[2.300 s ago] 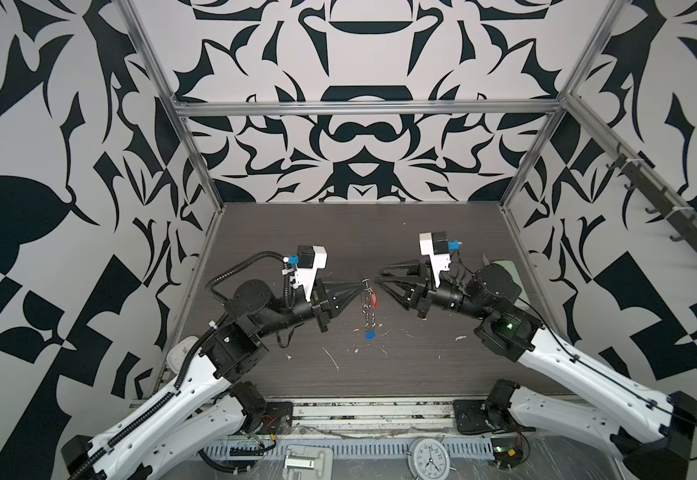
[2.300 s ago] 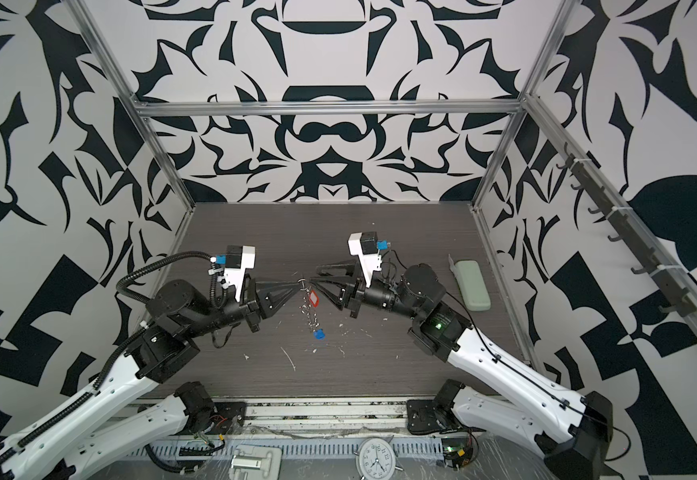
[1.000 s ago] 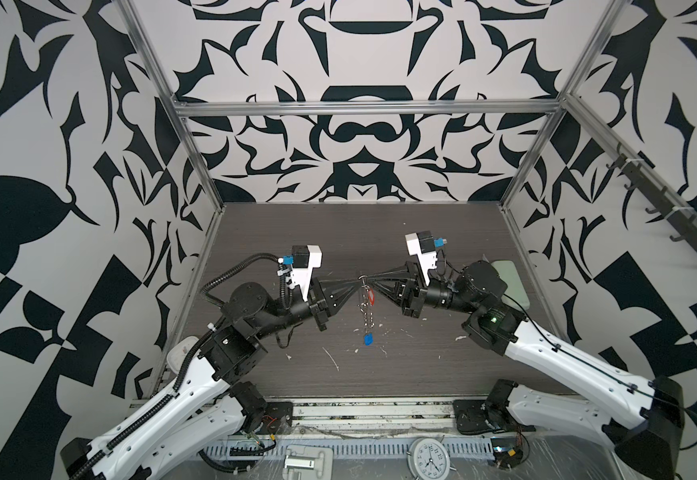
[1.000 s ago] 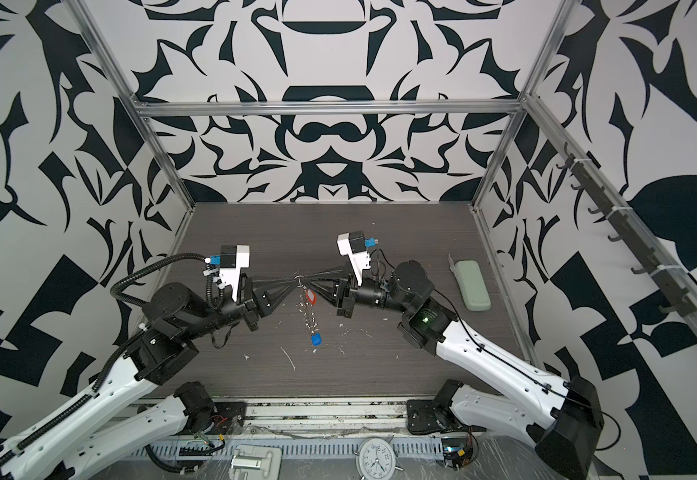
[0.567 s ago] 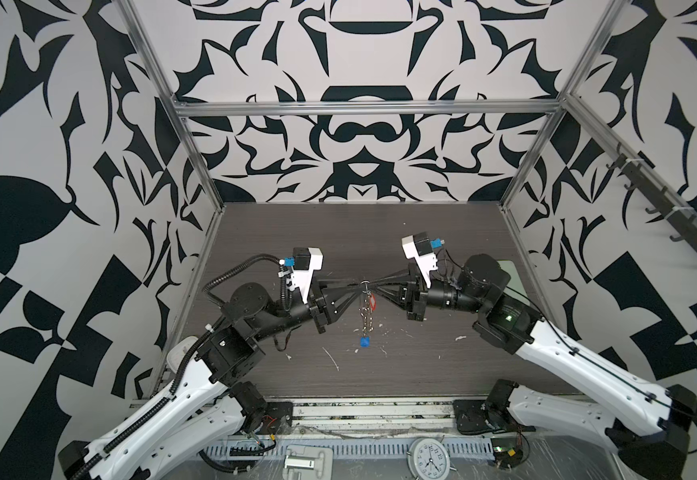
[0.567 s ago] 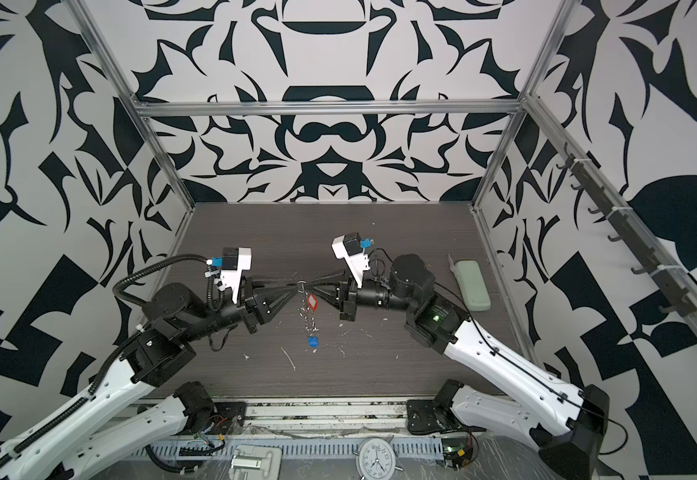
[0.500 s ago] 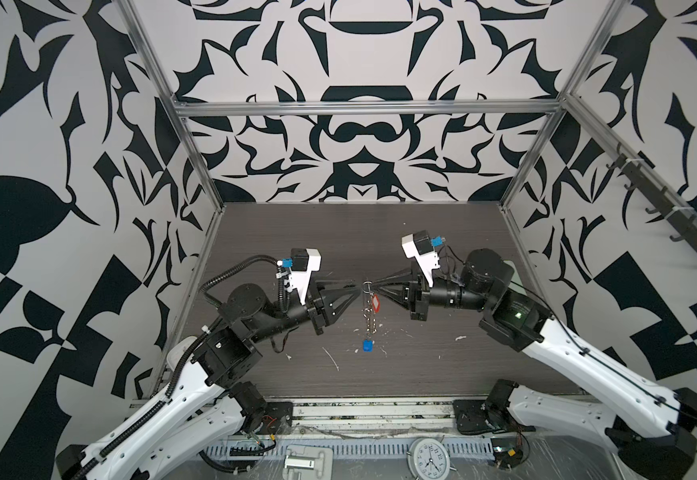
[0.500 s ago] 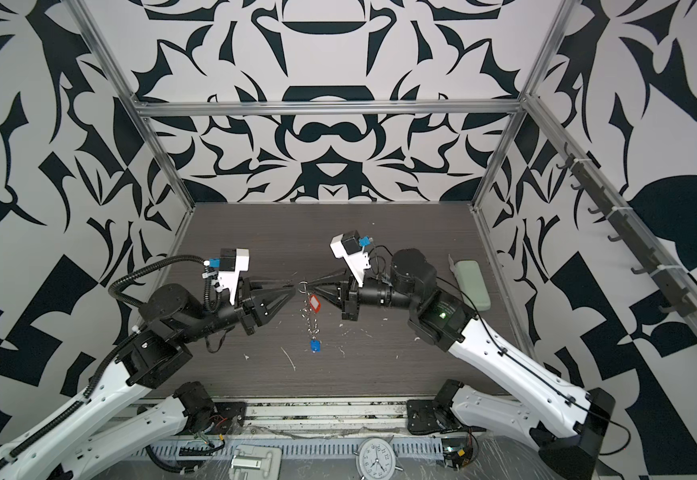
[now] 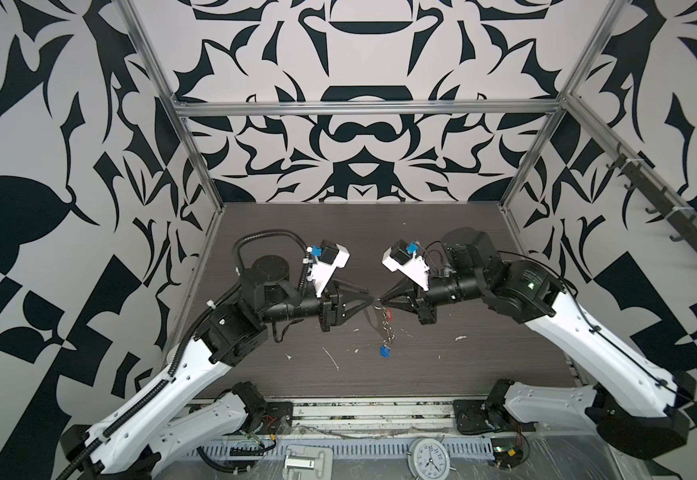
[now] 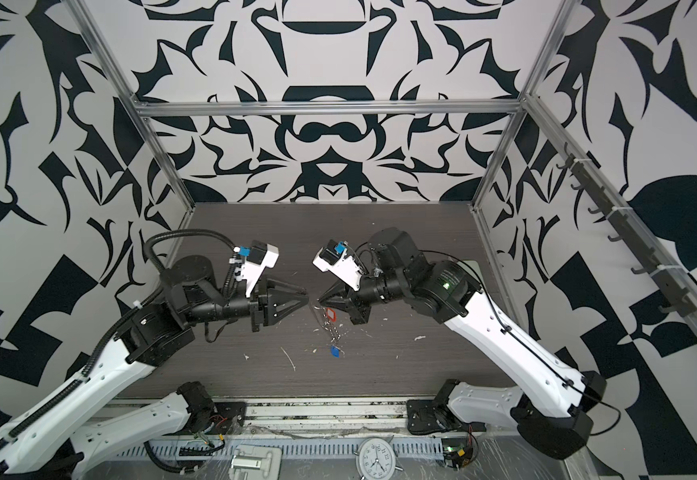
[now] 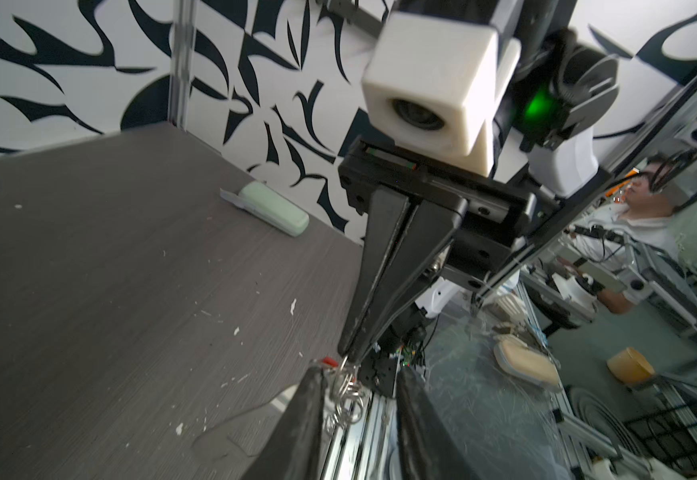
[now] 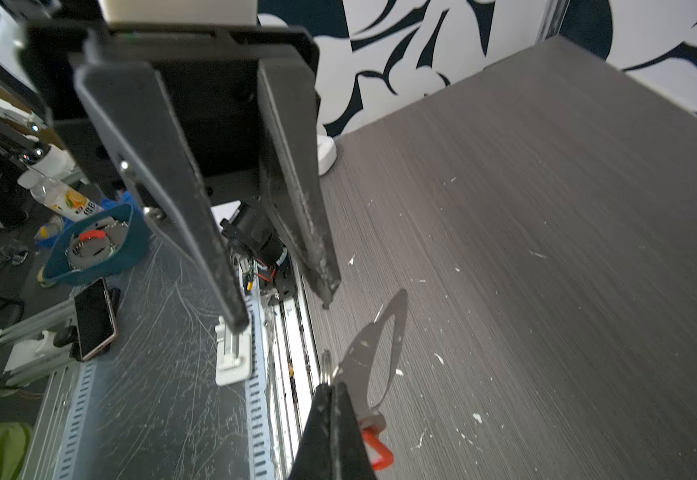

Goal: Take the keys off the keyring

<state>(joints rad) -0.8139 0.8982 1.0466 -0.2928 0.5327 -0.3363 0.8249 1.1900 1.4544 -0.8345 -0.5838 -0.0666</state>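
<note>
The keyring (image 9: 383, 328) hangs off the tip of the right gripper (image 9: 381, 300), above the dark wood-grain surface (image 9: 463, 365). In the right wrist view this gripper's jaws are pressed together, clamped on one silver ring at the top of the keyring (image 12: 327, 368). The flat pale-grey loop (image 12: 380, 353) swings out just beside them.

The red-tagged key (image 10: 330, 313) dangles right under the right gripper. The chain of small rings drops further below it to the blue-tagged key (image 10: 335, 352) at the bottom. I cannot tell whether that key touches the surface.

The left gripper (image 9: 368, 301) faces the right gripper tip to tip, very close. Its jaws stand apart and clamp nothing. In the left wrist view the rings (image 11: 347, 399) sit between its fingers (image 11: 305, 415), against one of them.

White flecks (image 9: 332, 358) are scattered on the surface below the right gripper. A pale-green oblong case (image 11: 274, 210) lies well beyond it, near the patterned wall.
</note>
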